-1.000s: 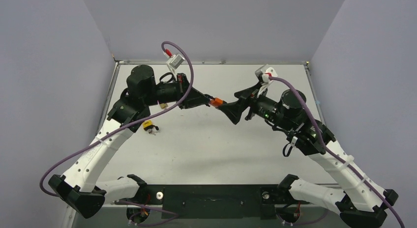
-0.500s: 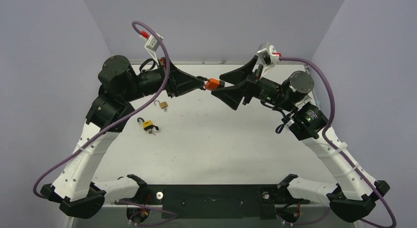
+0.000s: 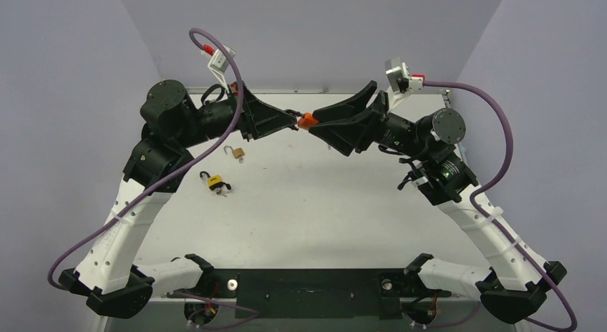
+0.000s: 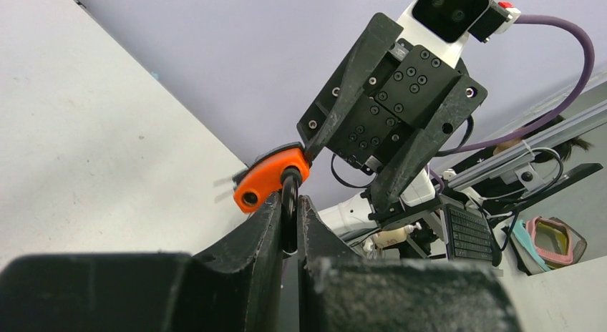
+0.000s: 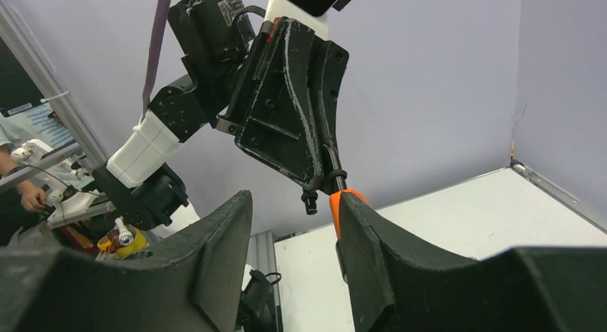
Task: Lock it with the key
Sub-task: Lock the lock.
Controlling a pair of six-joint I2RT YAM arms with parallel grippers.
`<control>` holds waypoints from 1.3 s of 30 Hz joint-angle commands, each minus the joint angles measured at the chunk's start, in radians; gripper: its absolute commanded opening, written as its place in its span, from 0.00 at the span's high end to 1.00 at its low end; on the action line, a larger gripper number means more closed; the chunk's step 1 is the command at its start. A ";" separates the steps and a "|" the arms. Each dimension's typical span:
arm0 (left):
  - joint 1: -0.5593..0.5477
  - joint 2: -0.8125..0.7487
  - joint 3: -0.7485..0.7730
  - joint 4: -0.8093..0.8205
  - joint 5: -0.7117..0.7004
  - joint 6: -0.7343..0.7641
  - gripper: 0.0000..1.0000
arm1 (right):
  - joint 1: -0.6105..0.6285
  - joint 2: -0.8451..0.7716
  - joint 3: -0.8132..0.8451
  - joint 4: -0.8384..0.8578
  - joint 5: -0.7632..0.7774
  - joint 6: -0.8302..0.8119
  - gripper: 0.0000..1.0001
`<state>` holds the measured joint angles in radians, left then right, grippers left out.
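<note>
My left gripper (image 3: 292, 121) is raised above the far middle of the table and is shut on the black shackle (image 4: 290, 203) of an orange padlock (image 3: 308, 120). The lock's orange body (image 4: 272, 178) sticks out past my left fingertips. My right gripper (image 3: 317, 122) faces it, open. In the right wrist view the orange padlock (image 5: 336, 207) touches the tip of the right-hand finger (image 5: 358, 239), and the other finger stands well apart. I cannot make out a key clearly; thin blurred metal bits show beside the lock body.
A small brass padlock (image 3: 236, 153) with its shackle open lies on the white table (image 3: 322, 203) at the left. A yellow padlock (image 3: 215, 181) with small metal bits beside it lies nearer. Grey walls close in the left, back and right.
Both arms, already raised over the table, moved a little farther up and back with the orange padlock. In the last half second my right gripper closed in slightly on the lock.
</note>
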<state>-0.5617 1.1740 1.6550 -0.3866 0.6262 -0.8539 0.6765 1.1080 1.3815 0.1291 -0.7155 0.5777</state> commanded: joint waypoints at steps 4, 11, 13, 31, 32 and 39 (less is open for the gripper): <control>0.006 -0.014 0.066 0.074 -0.005 -0.025 1.00 | 0.011 -0.005 0.042 -0.093 0.061 -0.128 0.51; 0.015 -0.018 0.079 0.069 0.005 -0.027 1.00 | 0.024 0.012 0.065 -0.200 0.085 -0.196 0.44; 0.016 -0.018 0.082 0.073 0.010 -0.029 1.00 | 0.026 0.014 0.059 -0.195 0.088 -0.195 0.44; 0.016 -0.022 0.059 0.092 0.021 -0.039 1.00 | 0.049 0.020 0.001 -0.041 0.058 -0.097 0.55; 0.016 -0.024 0.057 0.094 0.022 -0.040 1.00 | 0.048 0.020 -0.007 -0.033 0.054 -0.085 0.55; 0.016 -0.029 0.041 0.105 0.024 -0.047 1.00 | 0.048 0.016 -0.025 0.000 0.052 -0.063 0.63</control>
<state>-0.5495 1.1748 1.6836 -0.3927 0.6415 -0.8837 0.7170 1.1263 1.3621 0.0467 -0.6445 0.4953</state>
